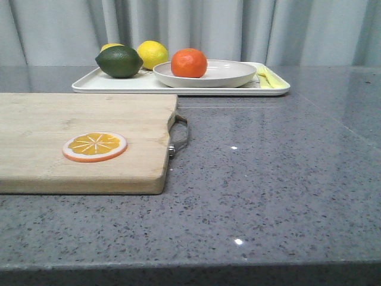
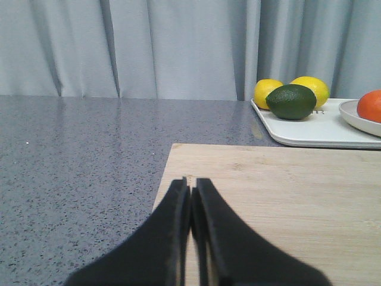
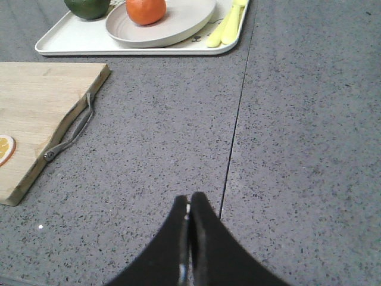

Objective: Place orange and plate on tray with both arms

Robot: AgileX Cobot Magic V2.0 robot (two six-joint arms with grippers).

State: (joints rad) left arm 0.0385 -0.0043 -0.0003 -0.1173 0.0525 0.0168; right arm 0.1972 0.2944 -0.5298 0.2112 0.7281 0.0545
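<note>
Orange [image 1: 189, 62] is sitting in the plate [image 1: 229, 75], which is resting on the tray [image 1: 119, 85] at the far side of the table [image 1: 268, 179], beside a lime [image 1: 119, 62] and lemons [image 1: 153, 53]. Both arms are hanging back from the tray, the left gripper [image 2: 191, 199] over the cutting board [image 1: 59, 119] and the right gripper [image 3: 189, 208] over bare table, each with its jaws pressed together and holding nothing.

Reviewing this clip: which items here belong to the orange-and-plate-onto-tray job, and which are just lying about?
Part of the job:
orange, sitting in the plate
plate, on the tray
tray

Just lying about:
green lime and lemons, on the tray
yellow pieces at the tray's right end
cutting board
orange slice on the board
</note>
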